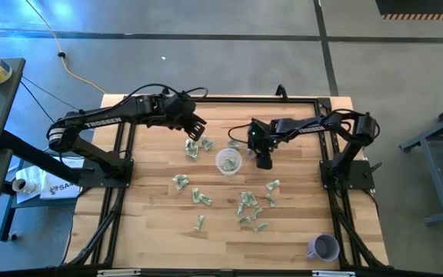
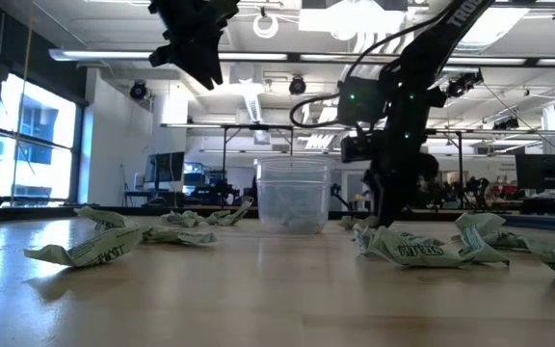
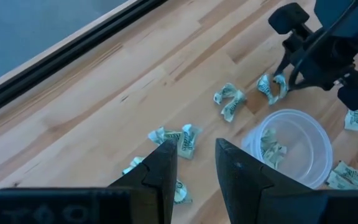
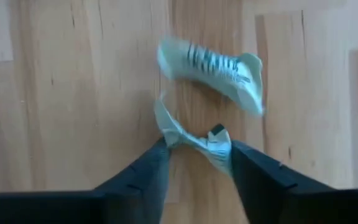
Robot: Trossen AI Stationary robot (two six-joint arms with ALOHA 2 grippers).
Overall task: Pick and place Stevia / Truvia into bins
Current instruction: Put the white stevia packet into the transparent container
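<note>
Dark fingers (image 4: pixel 148 174) of the right gripper (image 4: pixel 194 155) point straight down, closing around a crumpled Stevia packet (image 4: pixel 194 138) beside the clear cup (image 1: pixel 228 161); left gripper (image 1: pixel 196 125) hovers raised, fingers apart, empty.

Evenly and brightly lit from above in the high view, with a blue-white glare patch on the floor (image 1: pixel 48 19) at the top left. Backlit in the low view: ceiling lights (image 2: pixel 355 17) blown out, windows (image 2: pixel 27 145) bright, both arms reduced to dark silhouettes. Soft, faint shadows on the worktop (image 1: pixel 229 223). Motion-smeared and unfocused in the right wrist view, especially the upper packet (image 4: pixel 213 68). Sharp in the left wrist view.
</note>
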